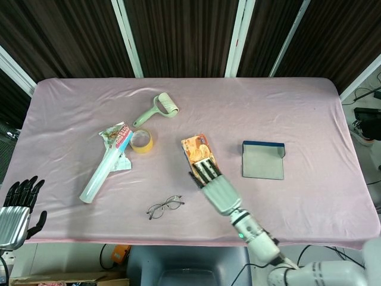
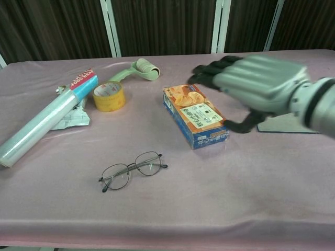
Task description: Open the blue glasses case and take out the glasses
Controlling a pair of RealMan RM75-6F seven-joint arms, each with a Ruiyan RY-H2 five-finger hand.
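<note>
Pink cloth covers the surface point(image 1: 286, 107), and on it, near the front edge, the glasses point(image 1: 165, 207) lie by themselves with thin dark wire rims, lenses up and temples folded in, touched by nothing. The blue glasses case point(image 1: 262, 159) sits open well to the right of them, its grey lining facing up and the blue lid edge toward the far side. The right robot hand point(image 1: 215, 186) hangs above the surface with its dark fingers point(image 2: 209, 70) stretched apart and nothing in them; in the head view it overlaps the near end of an orange snack box point(image 2: 194, 115), and in the chest view it floats over the gap between that box and the case. The box shows pictures of round biscuits and a pale label panel, but its print is too small to read. The left robot hand point(image 1: 18, 205) rests off the left front corner of the surface, fingers loosely spread and empty. Farther left lie a clear film roll point(image 2: 39, 127) on a crumpled packet point(image 2: 76, 86) with red-and-blue lettering I cannot make out, a yellow tape roll point(image 2: 109, 96) just beside it, and a pale green lint roller point(image 2: 137, 70) behind.
</note>
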